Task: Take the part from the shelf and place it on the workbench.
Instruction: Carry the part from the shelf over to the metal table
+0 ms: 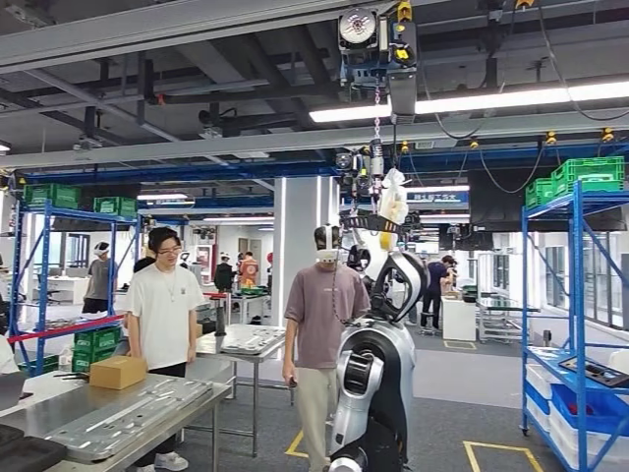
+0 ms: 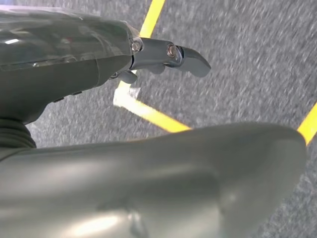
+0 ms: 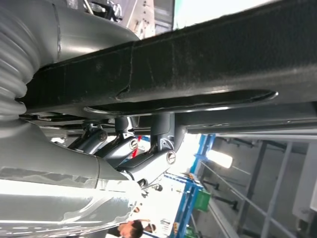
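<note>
Fingers (image 3: pixel 149 163) of right hand (image 3: pixel 123 153) curl under a long black part (image 3: pixel 186 59), gripping it; left hand (image 2: pixel 112 64) hangs empty.

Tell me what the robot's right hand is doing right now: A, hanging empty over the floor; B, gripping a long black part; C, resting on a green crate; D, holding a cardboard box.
B: in the right wrist view the right hand has its fingers curled around a long black part.

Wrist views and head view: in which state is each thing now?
Left robot hand: holds nothing, finger stretched out, above the floor.
Right robot hand: grips the black part.
Box: closed, on the table.
Ceiling light: on.
</note>
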